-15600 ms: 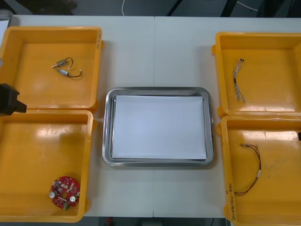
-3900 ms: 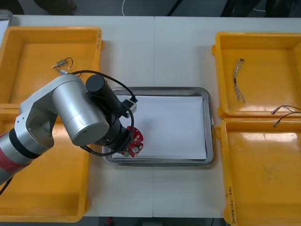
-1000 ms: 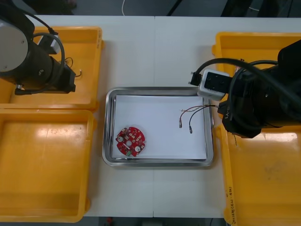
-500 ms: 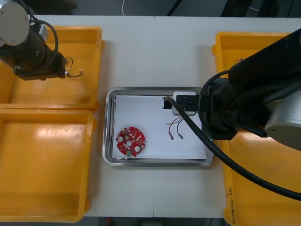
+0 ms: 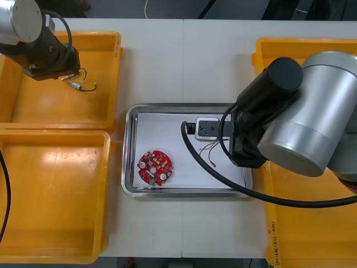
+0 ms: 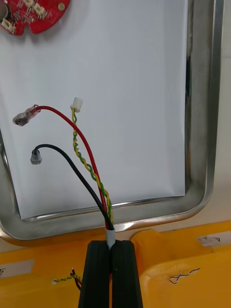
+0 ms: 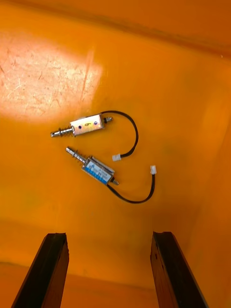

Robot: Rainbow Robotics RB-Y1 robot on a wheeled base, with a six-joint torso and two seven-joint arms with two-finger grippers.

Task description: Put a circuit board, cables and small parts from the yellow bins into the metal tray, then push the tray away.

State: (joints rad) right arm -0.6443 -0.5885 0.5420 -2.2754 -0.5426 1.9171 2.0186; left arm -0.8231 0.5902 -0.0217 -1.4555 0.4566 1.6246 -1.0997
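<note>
Over the 10 o'clock bin [image 5: 56,106] the left gripper [image 7: 108,237] is wide open, the parts [image 7: 87,126] just ahead, lying across its gap, while the right gripper [image 6: 111,244] pinches the cable [image 6: 105,211] above the tray's [image 5: 129,184] 3 o'clock side.

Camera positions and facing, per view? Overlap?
Front view: overhead, steeply down at the table; left arm over a yellow bin, right arm over the metal tray.
Right wrist view: on that wrist, facing the tray; right gripper shut on the red and yellow cable.
Left wrist view: on that wrist, facing the bin floor and small metal parts; left gripper open.
Shared: front and right wrist both show the circuit board.
</note>
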